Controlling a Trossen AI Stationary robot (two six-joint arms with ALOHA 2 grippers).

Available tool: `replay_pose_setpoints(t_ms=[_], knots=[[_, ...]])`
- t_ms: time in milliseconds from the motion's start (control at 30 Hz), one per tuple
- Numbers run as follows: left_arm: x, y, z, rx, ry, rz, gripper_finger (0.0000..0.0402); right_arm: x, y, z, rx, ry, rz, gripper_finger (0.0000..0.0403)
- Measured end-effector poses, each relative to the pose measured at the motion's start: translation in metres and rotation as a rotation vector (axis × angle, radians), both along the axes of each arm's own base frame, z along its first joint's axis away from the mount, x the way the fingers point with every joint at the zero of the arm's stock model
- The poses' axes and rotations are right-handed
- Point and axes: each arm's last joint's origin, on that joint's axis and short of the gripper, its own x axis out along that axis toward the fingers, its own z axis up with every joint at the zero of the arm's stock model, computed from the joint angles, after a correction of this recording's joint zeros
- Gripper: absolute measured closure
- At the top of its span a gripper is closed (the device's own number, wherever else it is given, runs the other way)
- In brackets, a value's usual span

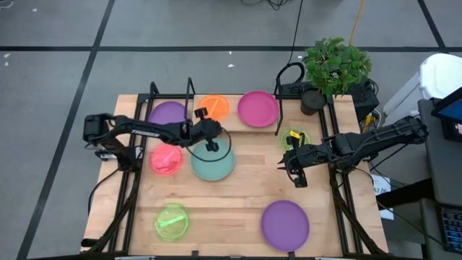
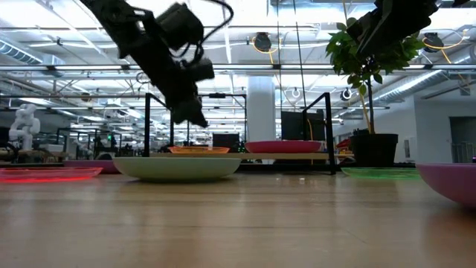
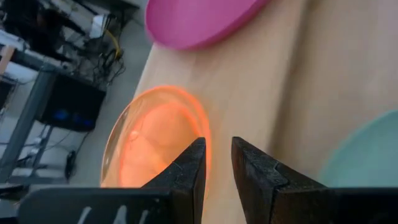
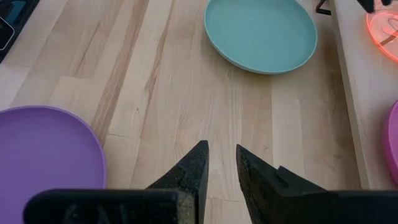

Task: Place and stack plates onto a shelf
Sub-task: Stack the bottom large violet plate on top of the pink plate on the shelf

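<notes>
Orange plate on the shelf — left gripper above (fingers slightly parted, empty).

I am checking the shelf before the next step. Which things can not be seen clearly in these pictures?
- Purple plate left of the shelf: high view, the left arm covers part.
- Orange plate: left wrist view, left gripper hides its near rim.
- Green plate: high view, right arm covers part.
- Right gripper: low view, cut off.
</notes>
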Motion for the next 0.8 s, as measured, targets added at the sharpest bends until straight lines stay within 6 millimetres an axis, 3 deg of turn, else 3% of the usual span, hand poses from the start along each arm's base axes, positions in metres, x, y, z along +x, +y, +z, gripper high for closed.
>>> replay_pose_setpoints(t_ms=[467,800], knots=[[-0.025,-0.091,0.064,-0.135,-0.298,-0.197,0.0318,0.0,0.0,0.0,0.041,-0.004,-0.042,0.0335],[-0.041,-0.126,0.065,-0.223,-0.276,-0.265,0.0318,0.017,0.004,0.002,0.058,-0.099,-0.025,0.0335]])
